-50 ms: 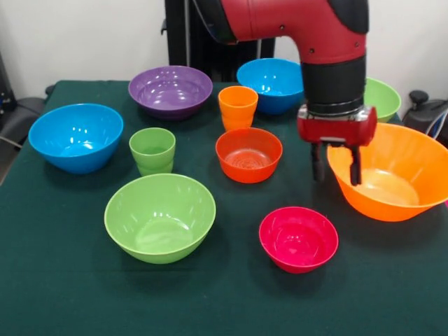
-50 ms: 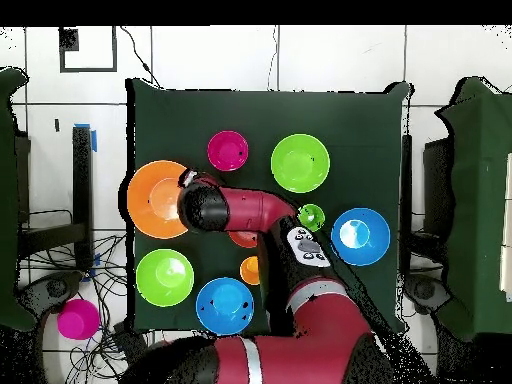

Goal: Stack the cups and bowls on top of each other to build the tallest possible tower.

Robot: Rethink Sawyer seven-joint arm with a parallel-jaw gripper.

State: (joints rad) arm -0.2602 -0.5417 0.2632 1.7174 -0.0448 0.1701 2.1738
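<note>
I find nothing stacked: every cup and bowl stands alone on the green-covered worktop. The large glossy orange plastic bowl sits at the right edge. My tool hangs released at that bowl's left rim, one finger outside the wall and one inside, gripping nothing. Left of it stands the small orange-red plastic bowl, with the small magenta plastic bowl nearer the camera. The tapered orange plastic cup stands just behind the orange-red bowl; the light green tapered cup lies further left. A light green bowl sits near left, a blue bowl far left, a purple bowl beyond.
</note>
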